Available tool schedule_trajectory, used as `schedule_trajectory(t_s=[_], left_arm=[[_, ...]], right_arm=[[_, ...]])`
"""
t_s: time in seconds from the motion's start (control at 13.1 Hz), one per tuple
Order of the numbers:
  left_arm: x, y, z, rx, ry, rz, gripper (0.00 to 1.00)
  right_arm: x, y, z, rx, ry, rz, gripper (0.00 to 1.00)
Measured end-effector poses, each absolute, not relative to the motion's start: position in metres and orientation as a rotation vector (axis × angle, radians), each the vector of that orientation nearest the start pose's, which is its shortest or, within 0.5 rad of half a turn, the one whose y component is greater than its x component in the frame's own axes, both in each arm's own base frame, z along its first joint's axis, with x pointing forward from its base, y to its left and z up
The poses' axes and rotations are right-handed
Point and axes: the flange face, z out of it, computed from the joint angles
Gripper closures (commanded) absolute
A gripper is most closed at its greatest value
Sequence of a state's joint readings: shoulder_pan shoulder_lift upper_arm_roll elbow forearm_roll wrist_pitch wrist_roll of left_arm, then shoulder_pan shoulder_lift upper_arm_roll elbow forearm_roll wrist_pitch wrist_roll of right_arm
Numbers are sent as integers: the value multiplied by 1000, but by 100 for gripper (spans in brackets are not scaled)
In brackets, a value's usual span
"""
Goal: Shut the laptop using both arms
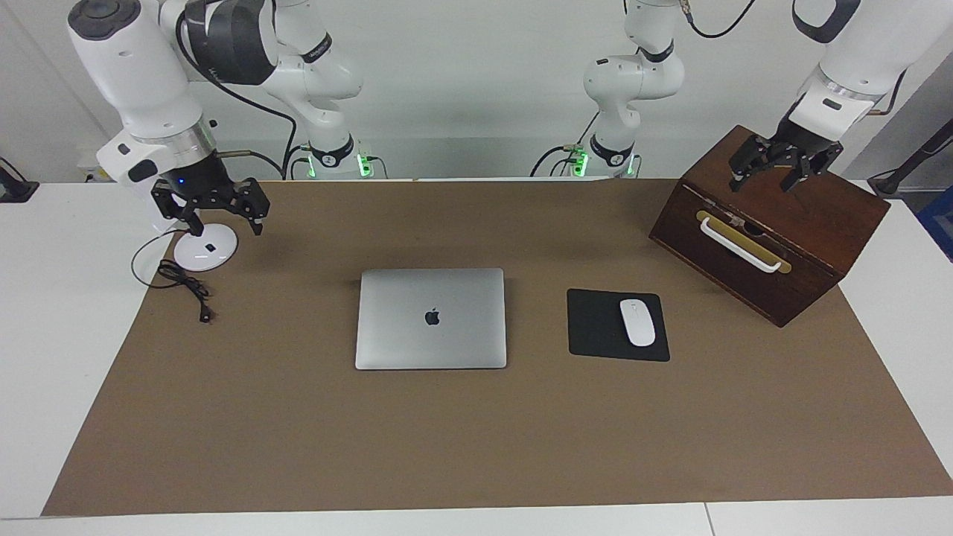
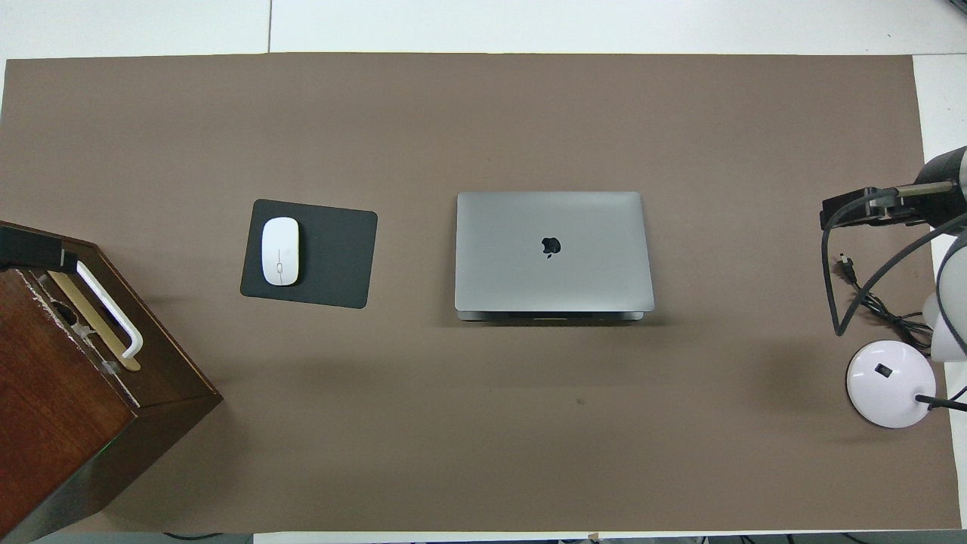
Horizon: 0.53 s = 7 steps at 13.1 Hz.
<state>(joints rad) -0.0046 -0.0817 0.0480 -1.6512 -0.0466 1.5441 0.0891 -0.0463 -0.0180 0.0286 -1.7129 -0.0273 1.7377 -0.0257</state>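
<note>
The silver-grey laptop (image 1: 432, 318) (image 2: 551, 249) lies flat in the middle of the brown mat, lid down, its apple logo facing up. My right gripper (image 1: 227, 225) hangs open and empty off to the side of the white round lamp base (image 1: 205, 251), toward the right arm's end of the table. My left gripper (image 1: 759, 182) hangs open and empty over the top of the wooden box (image 1: 774, 223), toward the left arm's end. Neither gripper touches the laptop.
A black mouse pad (image 1: 599, 327) with a white mouse (image 1: 637, 321) lies beside the laptop, toward the left arm's end. The wooden box has a white handle (image 1: 741, 246). A black cable (image 1: 182, 283) trails from the lamp base. The brown mat (image 1: 476, 447) covers the table.
</note>
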Motion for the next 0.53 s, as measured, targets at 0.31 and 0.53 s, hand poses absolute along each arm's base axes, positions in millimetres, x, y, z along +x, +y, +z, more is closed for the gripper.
schedule_trajectory(t_s=[0.31,0.53], left_arm=[[527,20,630,-3192,70,12,0],[527,30,630,-3192,40,7,0]], right_arm=[[560,-12,582,-3163,-17,-66,0],[559,-9,590,-3111,-1,-74,0]])
